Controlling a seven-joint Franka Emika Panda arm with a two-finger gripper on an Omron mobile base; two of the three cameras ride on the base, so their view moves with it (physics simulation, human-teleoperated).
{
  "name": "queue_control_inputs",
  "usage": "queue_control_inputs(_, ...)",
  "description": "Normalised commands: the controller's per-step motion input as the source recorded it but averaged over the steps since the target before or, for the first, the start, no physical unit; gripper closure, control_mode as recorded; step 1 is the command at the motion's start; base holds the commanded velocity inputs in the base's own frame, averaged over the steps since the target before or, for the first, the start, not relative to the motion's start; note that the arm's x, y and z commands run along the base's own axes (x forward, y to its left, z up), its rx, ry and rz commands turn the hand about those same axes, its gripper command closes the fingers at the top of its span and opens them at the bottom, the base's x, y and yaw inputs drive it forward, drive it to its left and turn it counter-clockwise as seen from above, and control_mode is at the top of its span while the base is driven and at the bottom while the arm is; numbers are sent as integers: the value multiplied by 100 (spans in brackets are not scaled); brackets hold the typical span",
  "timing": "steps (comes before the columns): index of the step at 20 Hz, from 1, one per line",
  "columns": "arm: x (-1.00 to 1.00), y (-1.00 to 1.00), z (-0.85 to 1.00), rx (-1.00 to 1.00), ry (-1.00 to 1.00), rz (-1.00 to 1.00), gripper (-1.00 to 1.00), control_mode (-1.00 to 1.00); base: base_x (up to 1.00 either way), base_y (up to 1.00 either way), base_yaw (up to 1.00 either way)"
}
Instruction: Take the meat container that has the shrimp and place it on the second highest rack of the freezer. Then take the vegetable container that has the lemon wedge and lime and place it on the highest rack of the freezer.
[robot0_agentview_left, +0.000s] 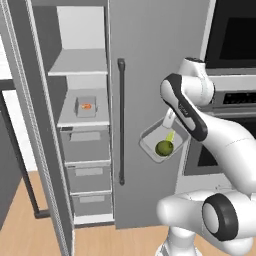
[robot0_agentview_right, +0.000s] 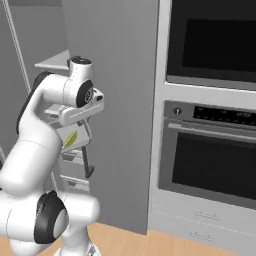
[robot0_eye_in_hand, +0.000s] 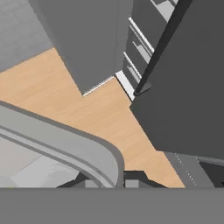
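The vegetable container (robot0_agentview_left: 151, 145) hangs tilted in the air in front of a closed grey door, with the lime (robot0_agentview_left: 164, 147) and the lemon wedge (robot0_agentview_left: 171, 136) inside it. My gripper (robot0_agentview_left: 169, 120) is shut on its upper rim. The tray's rim (robot0_eye_in_hand: 65, 140) curves across the hand view, and the lemon wedge (robot0_agentview_right: 70, 138) peeks out behind my arm. To the left stands the open freezer (robot0_agentview_left: 82, 62). The meat container (robot0_agentview_left: 86, 106) with the shrimp (robot0_agentview_left: 86, 106) sits on its second highest rack. The highest rack above it is bare.
A long dark bar handle (robot0_agentview_left: 121, 122) runs down the closed door between the tray and the open compartment. The freezer's open door (robot0_agentview_left: 30, 125) stands at the left. Grey drawers (robot0_agentview_left: 87, 172) sit below the racks. A black oven (robot0_agentview_right: 210, 160) is to the right.
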Motion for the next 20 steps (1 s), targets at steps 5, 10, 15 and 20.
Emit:
queue_control_inputs(5,0,0,0,0,0,0,100,100,18,69,-50)
queue_control_inputs(10,0,0,0,0,0,0,100,100,11,42,-45)
queue_control_inputs(15,0,0,0,0,0,0,100,100,21,43,-19)
queue_control_inputs(20,0,0,0,0,0,0,100,100,8,36,21)
